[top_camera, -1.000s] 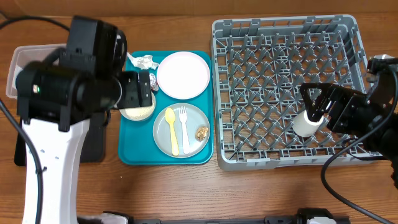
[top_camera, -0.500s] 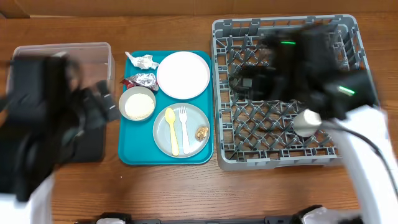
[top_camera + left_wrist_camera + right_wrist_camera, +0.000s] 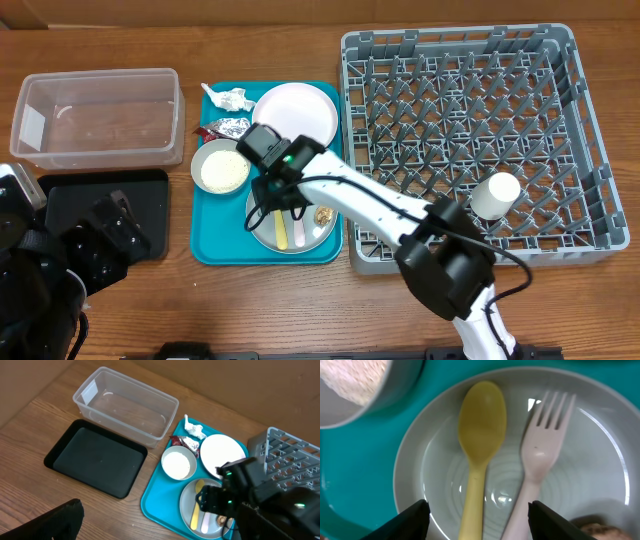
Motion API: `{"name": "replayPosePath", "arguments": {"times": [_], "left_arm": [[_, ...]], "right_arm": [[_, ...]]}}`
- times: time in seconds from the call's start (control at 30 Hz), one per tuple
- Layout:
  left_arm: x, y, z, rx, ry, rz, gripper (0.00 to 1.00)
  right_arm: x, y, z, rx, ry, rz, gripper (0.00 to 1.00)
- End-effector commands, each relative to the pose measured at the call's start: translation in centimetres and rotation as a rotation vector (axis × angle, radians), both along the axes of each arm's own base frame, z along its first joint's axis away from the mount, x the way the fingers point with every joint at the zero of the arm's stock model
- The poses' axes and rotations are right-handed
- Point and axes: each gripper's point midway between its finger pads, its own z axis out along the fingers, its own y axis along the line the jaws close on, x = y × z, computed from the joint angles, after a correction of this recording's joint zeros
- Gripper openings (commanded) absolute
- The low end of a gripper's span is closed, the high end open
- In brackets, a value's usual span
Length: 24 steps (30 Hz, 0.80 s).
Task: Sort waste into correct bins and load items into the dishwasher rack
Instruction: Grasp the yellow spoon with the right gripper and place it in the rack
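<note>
**A:** Since a second ago the right arm has swung off the large grey pegged dishwasher rack [image 3: 590, 100] to the flat teal tray [image 3: 215, 245], and the left arm has drawn back to the lower left of the frame. What is the right gripper [image 3: 479, 507] doing?

**B:** Its jaws stand apart and hold nothing. In the wrist view its fingertips [image 3: 417, 515] sit at the bottom edge. They straddle the handles of the yellow plastic spoon [image 3: 481, 425] and the white plastic fork [image 3: 540, 455], which lie side by side on a round pale plate [image 3: 605, 460].

**A:** Which one gets picked?

**B:** Probably the spoon, since its handle is nearer the centre. To do it well, the gripper should shift towards the left of that frame so only the spoon's handle lies between the jaws. Then it should come straight down and close without nudging the fork.

**A:** What does the overhead view add?

**B:** It shows everything beyond the plate. A small brown food lump [image 3: 325, 213] sits at the plate's right side. Further up the tray are the pale grey bowl of white rice [image 3: 221, 168], the crumpled silver foil wrapper [image 3: 232, 127], the crumpled white paper scrap [image 3: 228, 98] and a second plate [image 3: 300, 115]. The small white cup [image 3: 495, 195] rests in the rack at right. The clear plastic tub [image 3: 100, 72] and the black rectangular tray [image 3: 140, 200] are at left. The left gripper [image 3: 112, 225] is open. Both views show the gap between the two handles.
</note>
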Motion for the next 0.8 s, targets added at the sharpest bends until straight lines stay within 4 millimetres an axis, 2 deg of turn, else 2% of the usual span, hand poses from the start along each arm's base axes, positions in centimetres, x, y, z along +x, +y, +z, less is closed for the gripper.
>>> {"name": "replayPosePath", "arguments": {"times": [0.0,0.17,0.23,0.33,0.43,0.53,0.63,0.77], "left_arm": [[-0.1,0.5,0.2,0.005,-0.008,0.028,1.00],[-0.1,0.5,0.2,0.005,-0.008,0.028,1.00],[-0.1,0.5,0.2,0.006,-0.007,0.028,1.00],[-0.1,0.5,0.2,0.006,-0.007,0.028,1.00],[-0.1,0.5,0.2,0.006,-0.007,0.028,1.00],[-0.1,0.5,0.2,0.006,-0.007,0.028,1.00],[-0.1,0.5,0.2,0.006,-0.007,0.028,1.00],[-0.1,0.5,0.2,0.006,-0.007,0.028,1.00]], "right_arm": [[0.5,-0.1,-1.6,-0.047,-0.029,-0.037,0.61],[0.3,0.1,-3.4,-0.057,-0.007,-0.033,0.47],[-0.2,0.2,-5.1,-0.068,0.031,-0.026,0.44],[-0.3,0.1,-5.3,-0.072,0.038,-0.025,0.31],[-0.4,0.2,-5.1,-0.069,0.036,-0.023,0.24],[-0.3,0.3,-3.8,-0.055,0.023,-0.023,0.16],[0.0,0.1,-2.2,-0.047,-0.007,-0.027,0.15],[0.6,-0.9,1.3,-0.054,-0.081,-0.043,0.14]]}}
